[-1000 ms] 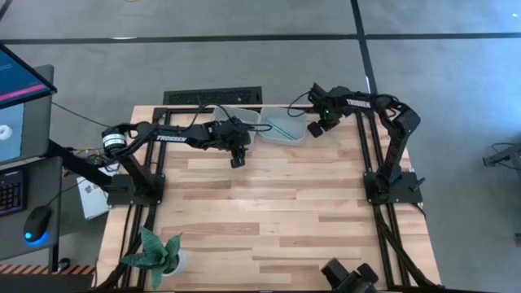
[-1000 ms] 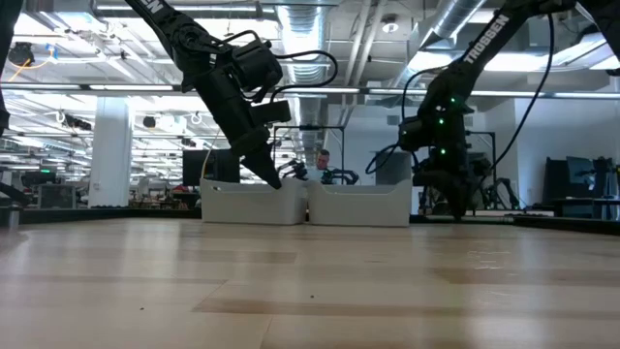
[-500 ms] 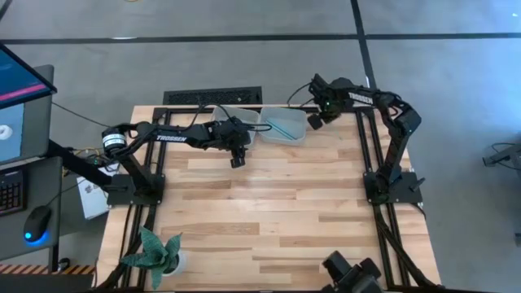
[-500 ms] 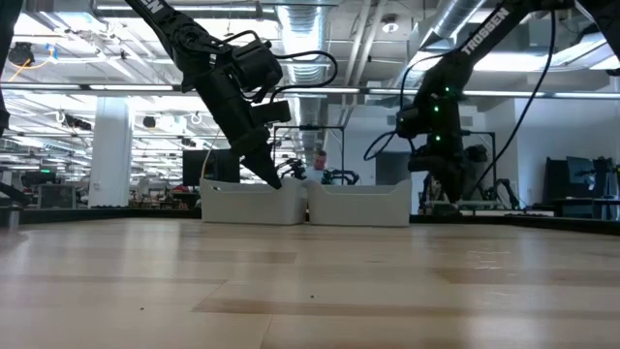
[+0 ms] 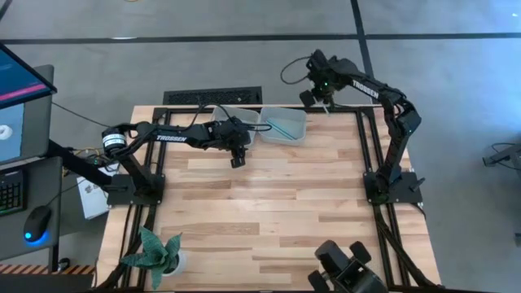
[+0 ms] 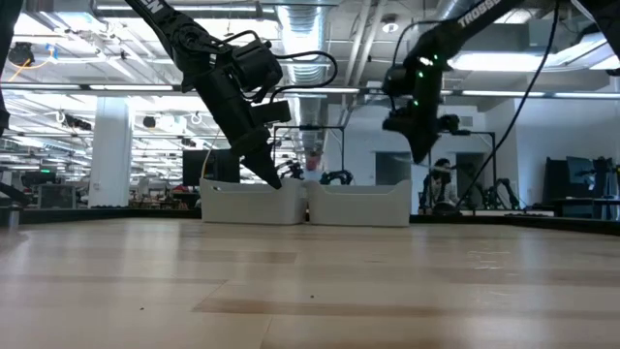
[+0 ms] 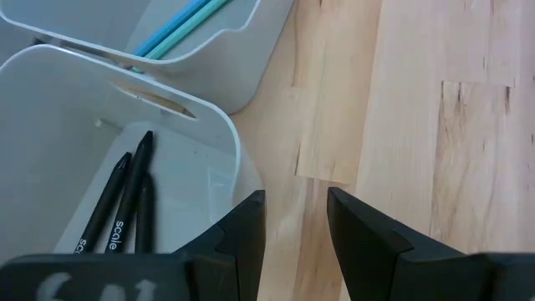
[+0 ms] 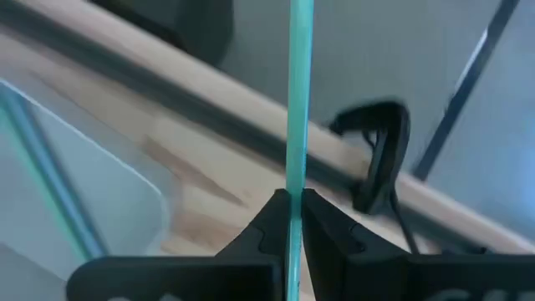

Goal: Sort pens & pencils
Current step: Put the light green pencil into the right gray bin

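Note:
Three black sticks (image 7: 125, 209) lie in the left white bin (image 7: 209, 125). Two pale teal sticks (image 7: 180, 23) lie in the right white bin (image 5: 285, 126) beside it at the table's far edge. My left gripper (image 7: 294, 219) hangs open over the bare wood just in front of the left bin, with nothing between its fingers. My right gripper (image 5: 314, 96) is high above the table's far right corner, beyond the right bin, shut on another teal stick (image 8: 299, 84). My right gripper pinches the teal stick between its two fingers (image 8: 266, 219). The hold is at a place partway along the shaft (image 8: 294, 186), and the stick runs on past the fingertips. The fingers slant steeply down. The stick is lifted clear of the table and both bins.
A black clamp (image 8: 380, 155) and dark frame rails (image 5: 362, 146) sit at the table's far right edge below my right gripper. A potted plant (image 5: 155, 252) stands at the near left corner. Bare wood (image 5: 277, 212) fills the middle and near part of the table.
My right gripper has risen well above the table and gone toward the far edge, away from the right bin's right side. It stays shut and has tipped to point more steeply down.

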{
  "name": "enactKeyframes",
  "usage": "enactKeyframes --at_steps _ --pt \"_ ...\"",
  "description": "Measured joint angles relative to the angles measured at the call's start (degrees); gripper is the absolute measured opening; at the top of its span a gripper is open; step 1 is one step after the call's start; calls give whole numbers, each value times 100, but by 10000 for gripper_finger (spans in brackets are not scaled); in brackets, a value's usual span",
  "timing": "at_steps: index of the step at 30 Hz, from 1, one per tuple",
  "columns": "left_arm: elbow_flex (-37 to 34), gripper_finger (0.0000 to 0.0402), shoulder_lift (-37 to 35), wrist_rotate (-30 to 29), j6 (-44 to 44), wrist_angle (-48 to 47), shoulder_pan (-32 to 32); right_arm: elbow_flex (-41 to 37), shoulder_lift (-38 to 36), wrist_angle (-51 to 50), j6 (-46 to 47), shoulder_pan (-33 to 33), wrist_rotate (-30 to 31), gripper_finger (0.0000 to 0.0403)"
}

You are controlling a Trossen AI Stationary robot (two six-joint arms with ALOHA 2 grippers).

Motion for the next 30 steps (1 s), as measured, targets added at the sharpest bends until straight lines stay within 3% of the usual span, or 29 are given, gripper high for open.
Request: enactKeyframes --at_steps 11,21,30 --pt "0 122 0 0 -2 0 0 1010 -6 190 -553 784 -43 47" --pt "0 122 0 0 -151 -121 -74 952 -6 552 -629 1556 -45 47" --pt "0 122 0 2 -67 -645 -431 458 64 840 -779 1709 -51 47"
